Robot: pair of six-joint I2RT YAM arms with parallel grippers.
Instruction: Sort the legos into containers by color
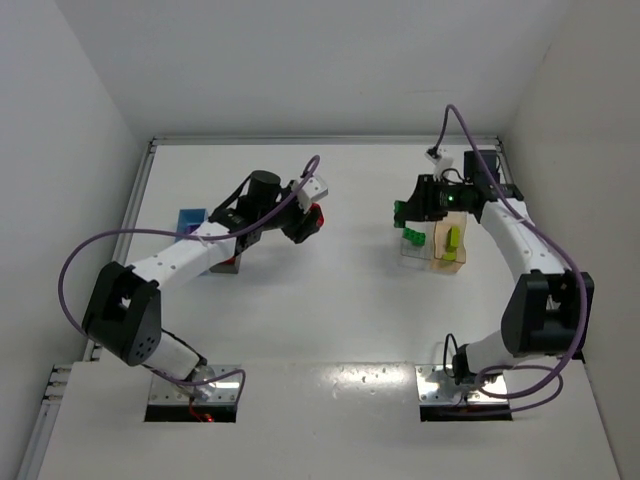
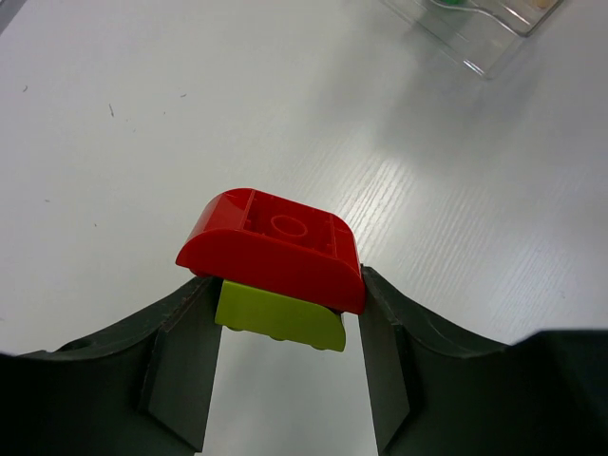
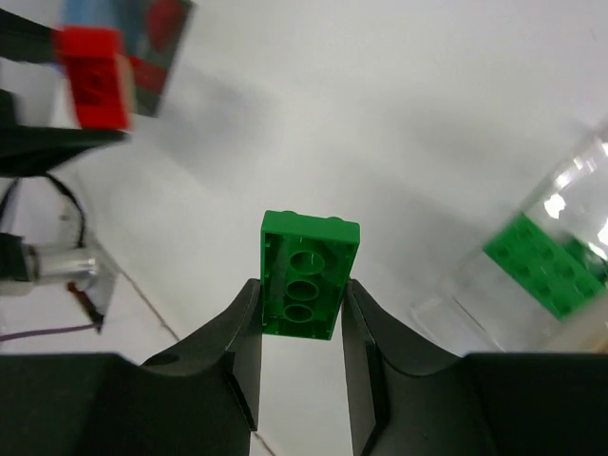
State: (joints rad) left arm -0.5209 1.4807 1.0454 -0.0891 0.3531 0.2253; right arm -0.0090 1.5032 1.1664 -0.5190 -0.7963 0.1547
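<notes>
1. The right gripper (image 3: 300, 290) is clamped on a green brick (image 3: 306, 285). The brick stands on end between the jaws, its hollow underside facing the wrist camera, clear of the table.
2. To the right of these jaws and a little beyond them stands the clear bin (image 3: 456, 294), with a second green brick (image 3: 546, 271) lying in it. I judge this to be the carry step. The next move would bring the jaws over that bin's open top before they part.
3. The left gripper (image 2: 287, 285) is closed on a red curved brick (image 2: 275, 247), which spans the gap from jaw to jaw. A yellow-green brick (image 2: 280, 318) sits tight under it, lower between the jaws.
4. Two colours in one grip cannot go to one bin, so I judge the pair must be separated first. In the top view, the tan-orange bin (image 1: 462, 262) beside the clear one holds a yellow-green piece (image 1: 453, 240), far across from the left jaws. The light blue bin (image 1: 190, 218) lies to the left of them.
5. I cannot tell whether the red and yellow-green bricks are snapped together or merely pressed together.
6. The upper left of the right wrist view is blurred. The left arm covers what lies beneath it in the top view, and the contents of the light blue bin do not show.
</notes>
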